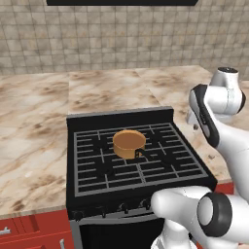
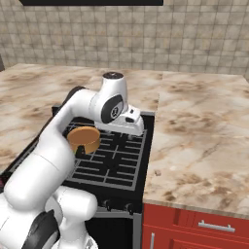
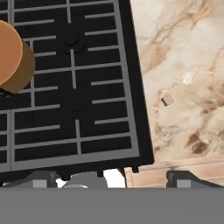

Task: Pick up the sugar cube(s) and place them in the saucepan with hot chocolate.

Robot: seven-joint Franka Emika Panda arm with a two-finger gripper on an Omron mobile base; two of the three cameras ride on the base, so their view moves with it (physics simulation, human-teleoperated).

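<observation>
The saucepan [image 1: 129, 142] is a short orange-tan pot with a flat brown top, standing on the black stove grate; it also shows as the saucepan [image 2: 83, 138] and at the left edge as the saucepan [image 3: 11, 59]. A small tan sugar cube [image 3: 167, 100] lies on the marble counter just right of the stove, and the same sugar cube [image 2: 157, 172] sits near the counter's front edge. A paler speck [image 3: 188, 78] lies beyond it; I cannot tell what it is. My gripper [image 3: 116, 179] hovers over the stove's right front edge, open and empty, well above the cube. From the right base camera the gripper [image 2: 130, 132] points down.
The black stove [image 1: 141, 168] has raised grates and knobs along its front. Marble counter [image 2: 204, 136] spreads on both sides, with a tiled wall behind. Red cabinet fronts [image 2: 199, 226] run below the counter. My own arm [image 1: 214, 121] rises over the stove's right side.
</observation>
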